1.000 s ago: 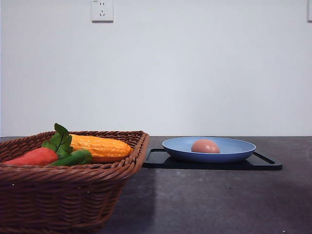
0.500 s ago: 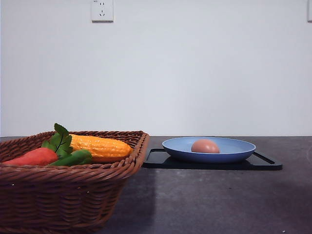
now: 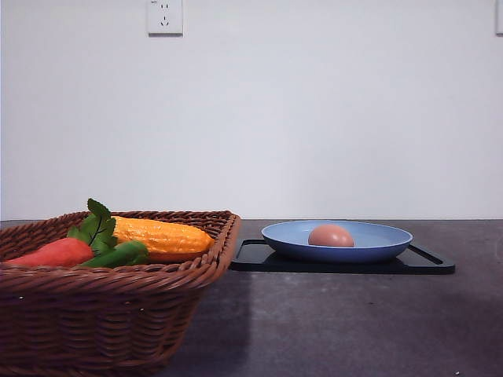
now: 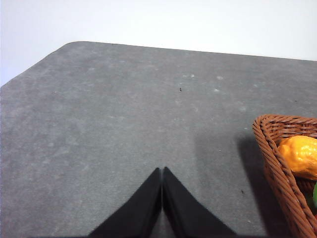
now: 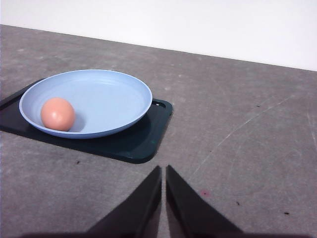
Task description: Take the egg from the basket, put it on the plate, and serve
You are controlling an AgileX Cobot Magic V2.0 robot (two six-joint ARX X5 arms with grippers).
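Dark grey table, white wall

Plain white wall, power socket, dark grey tabletop.

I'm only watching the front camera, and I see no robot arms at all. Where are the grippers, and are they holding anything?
Observer: The left gripper hangs over bare table beside the basket, its fingers pressed together with nothing between them.
Operator: And the other one?
Observer: The right gripper is shut and empty too, over the table short of the black tray.
Operator: From here the egg looks centred on the plate. Is it?
Observer: No. In the right wrist view the egg lies close to the rim of the plate, off to one side.
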